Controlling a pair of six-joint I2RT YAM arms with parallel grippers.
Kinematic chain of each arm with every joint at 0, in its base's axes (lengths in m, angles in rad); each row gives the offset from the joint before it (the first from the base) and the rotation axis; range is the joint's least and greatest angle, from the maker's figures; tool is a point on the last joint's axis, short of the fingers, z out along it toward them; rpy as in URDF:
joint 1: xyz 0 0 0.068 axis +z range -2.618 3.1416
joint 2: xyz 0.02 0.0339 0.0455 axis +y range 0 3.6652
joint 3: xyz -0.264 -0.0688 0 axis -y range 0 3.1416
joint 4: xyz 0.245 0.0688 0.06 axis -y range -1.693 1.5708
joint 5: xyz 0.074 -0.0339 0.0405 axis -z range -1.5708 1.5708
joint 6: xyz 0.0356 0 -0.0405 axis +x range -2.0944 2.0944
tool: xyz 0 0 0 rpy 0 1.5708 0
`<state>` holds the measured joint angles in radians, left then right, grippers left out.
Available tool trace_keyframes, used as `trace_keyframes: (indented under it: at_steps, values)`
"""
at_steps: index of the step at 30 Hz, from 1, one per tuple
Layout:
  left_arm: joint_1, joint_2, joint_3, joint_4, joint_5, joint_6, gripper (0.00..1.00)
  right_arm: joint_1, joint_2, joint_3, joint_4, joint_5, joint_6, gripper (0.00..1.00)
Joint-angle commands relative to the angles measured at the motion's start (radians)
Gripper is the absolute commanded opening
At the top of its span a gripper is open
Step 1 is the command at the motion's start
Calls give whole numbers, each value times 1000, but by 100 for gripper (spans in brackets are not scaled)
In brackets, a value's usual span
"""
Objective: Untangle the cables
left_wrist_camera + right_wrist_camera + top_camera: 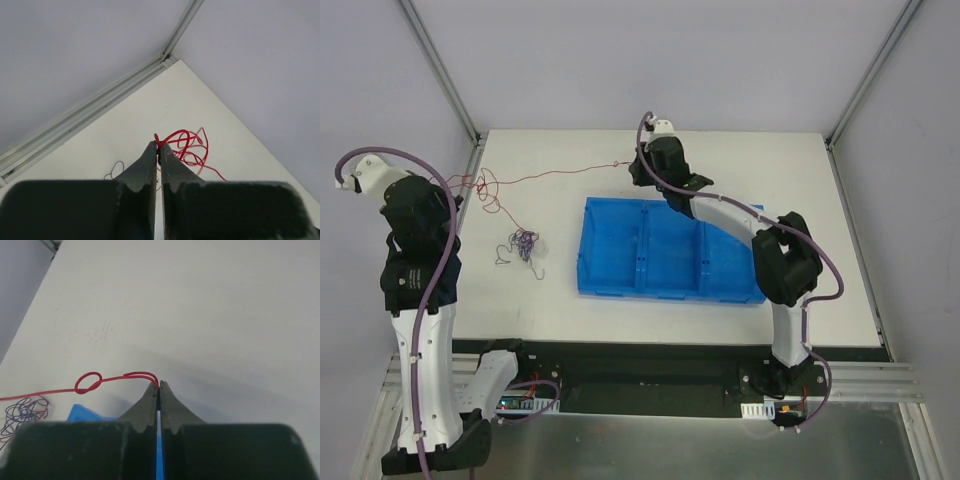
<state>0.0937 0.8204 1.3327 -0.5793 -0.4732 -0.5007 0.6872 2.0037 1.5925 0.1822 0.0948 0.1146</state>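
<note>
– dark fingers (145,172) of the left gripper (159,146) are filling the bottom of the left wrist view. are you seeing what they are doing?

– yes, the jaws are pressing together and pinching a red cable (187,145) right at the tips. more of its loops are curling on the white table (145,107) just beyond, near the far left corner.

– how is that arm posing from above?

– the left arm (425,350) is rising from its base at the near edge and standing tall along the table's left side. its wrist is bending over, so the gripper is pointing toward those red curls.

– and moving rightward?

– the red cable is running from the curly bunch across the far part of the table, nearly straight, to the other gripper. nearer the bases, a small clump of cables (524,243), mostly purple, is lying between the left arm and a blue tray (585,250), touching neither.

– what is the right arm (730,212) doing?

– it is reaching up from its base, its elbow folding over the tray's right end and its forearm slanting left and away over the tray. the right gripper (158,385) is hanging just past the tray's far edge.

– and its jaws?

– they are closing tight on the red cable. a doubled strand is leaving the tips, with a small knotted loop sitting just left of them.
</note>
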Motion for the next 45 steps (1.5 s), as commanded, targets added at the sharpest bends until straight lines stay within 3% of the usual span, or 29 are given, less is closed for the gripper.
trace_keyframes:
  at_steps: [1,7,16,23,34,45]
  values:
    - [8,17,-36,30,-111,44,0,-104,-126,-51,-16,37,34,1]
    - [8,-43,-101,24,-303,-4,0,-291,-238,-181,-13,86,14,1]
    - [8,-7,-90,22,-312,-10,0,-527,-284,-233,-96,178,-108,1]
    - [8,68,-86,22,-251,-6,0,-560,-299,-239,-96,164,-161,1]
    - [9,109,-38,24,-436,56,0,-667,-281,-272,-121,223,-174,1]
    - [9,143,-29,27,-429,71,0,-790,-292,-295,-128,174,-161,1]
